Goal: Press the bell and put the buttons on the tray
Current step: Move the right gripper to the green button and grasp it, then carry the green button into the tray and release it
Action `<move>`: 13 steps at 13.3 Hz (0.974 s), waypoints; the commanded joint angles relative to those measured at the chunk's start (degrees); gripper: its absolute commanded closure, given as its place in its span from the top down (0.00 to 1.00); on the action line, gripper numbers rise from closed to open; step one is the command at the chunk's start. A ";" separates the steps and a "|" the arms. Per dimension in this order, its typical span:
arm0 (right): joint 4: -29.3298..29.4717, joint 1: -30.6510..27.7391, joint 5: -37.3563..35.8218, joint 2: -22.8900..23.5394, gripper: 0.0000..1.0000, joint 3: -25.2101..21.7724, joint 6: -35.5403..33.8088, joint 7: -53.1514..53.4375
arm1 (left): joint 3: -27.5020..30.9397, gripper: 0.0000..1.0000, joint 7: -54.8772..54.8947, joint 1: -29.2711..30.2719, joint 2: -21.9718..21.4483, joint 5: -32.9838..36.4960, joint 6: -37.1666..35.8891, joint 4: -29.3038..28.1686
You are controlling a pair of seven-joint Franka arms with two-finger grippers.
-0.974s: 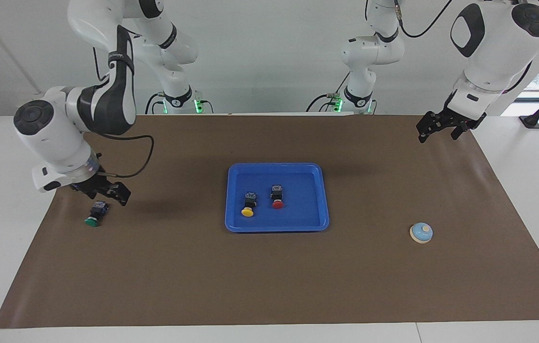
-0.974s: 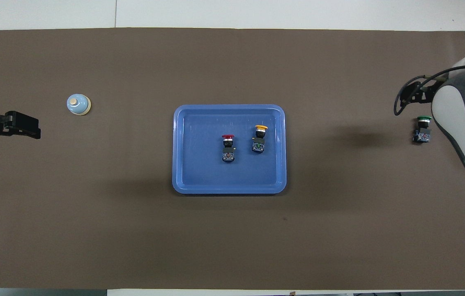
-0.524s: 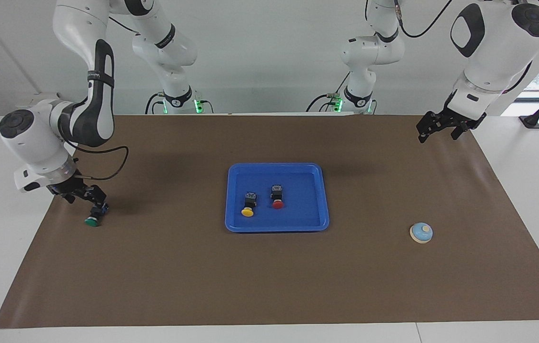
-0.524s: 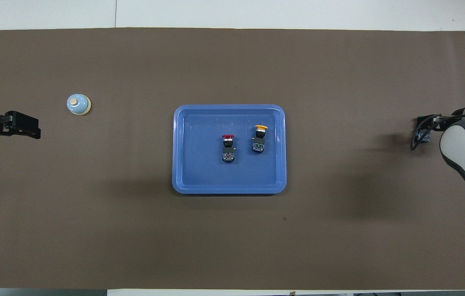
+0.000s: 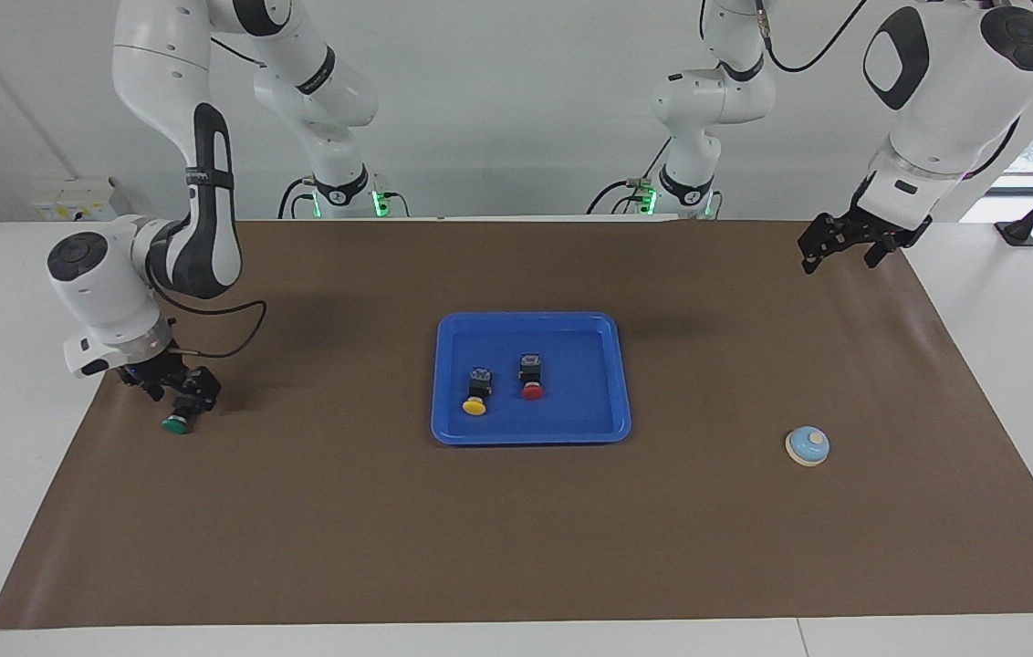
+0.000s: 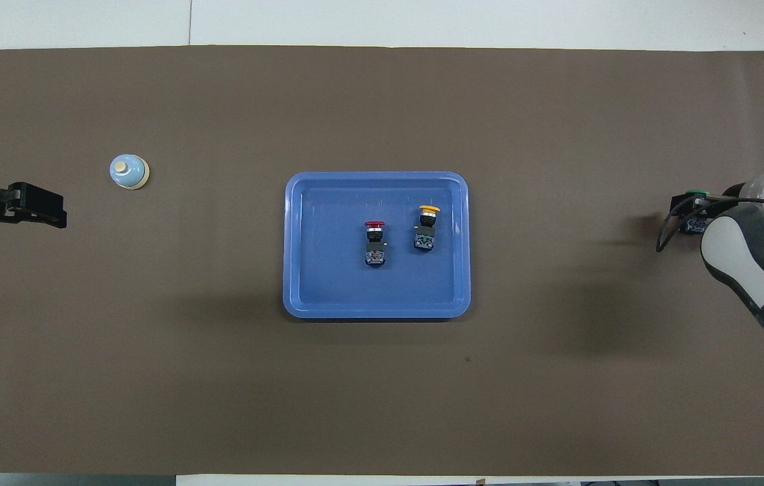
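Observation:
The blue tray (image 5: 530, 317) (image 6: 375, 177) lies mid-table with the yellow button (image 5: 476, 392) (image 6: 426, 228) and the red button (image 5: 531, 376) (image 6: 374, 241) lying in it. The green button (image 5: 175, 422) (image 6: 695, 196) lies on the mat at the right arm's end. My right gripper (image 5: 177, 392) (image 6: 691, 214) is low over it, open, its fingers around the button's black body; only the green cap shows clearly. The bell (image 5: 808, 445) (image 6: 129, 171) stands at the left arm's end. My left gripper (image 5: 839, 260) (image 6: 58, 214) waits open in the air, apart from the bell.
A brown mat (image 5: 516, 529) covers most of the white table. The right arm's forearm and cable (image 6: 753, 256) hang over the mat's edge at that end.
My right gripper has come down and shifted onto the green button, covering its black body. The left arm, the bell, the tray and the two buttons in it have not moved.

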 commanded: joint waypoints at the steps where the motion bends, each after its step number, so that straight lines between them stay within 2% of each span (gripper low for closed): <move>1: -0.47 -0.93 -0.45 0.59 0.89 0.74 1.26 -0.61 | 0.09 1.00 -0.22 0.17 -0.89 -0.30 0.09 -0.39; 2: -0.47 -0.93 -0.45 0.59 0.57 0.75 1.26 -0.70 | 0.09 1.00 -0.22 0.17 -0.89 -0.30 0.09 -0.39; 3: -0.47 -0.85 -0.54 0.59 0.20 0.75 1.08 -0.87 | 0.09 1.00 -0.22 0.17 -0.89 -0.30 0.09 -0.39; 4: -0.47 -0.67 -0.54 0.59 0.00 0.75 0.82 -1.05 | 0.09 1.00 -0.22 0.17 -0.89 -0.30 0.09 -0.39; 9: 1.98 0.91 -0.45 -0.29 0.00 1.45 -3.56 -0.70 | 0.09 1.00 -0.22 0.17 -0.89 -0.30 0.09 -0.39; 11: 6.63 4.58 -0.36 -1.17 0.00 1.45 -11.27 1.22 | 0.09 1.00 -0.22 0.17 -0.89 -0.30 0.09 -0.39; 13: 13.29 9.93 -0.36 -1.08 0.00 1.45 -20.49 7.79 | 0.09 1.00 -0.22 0.17 -0.89 -0.30 0.09 -0.39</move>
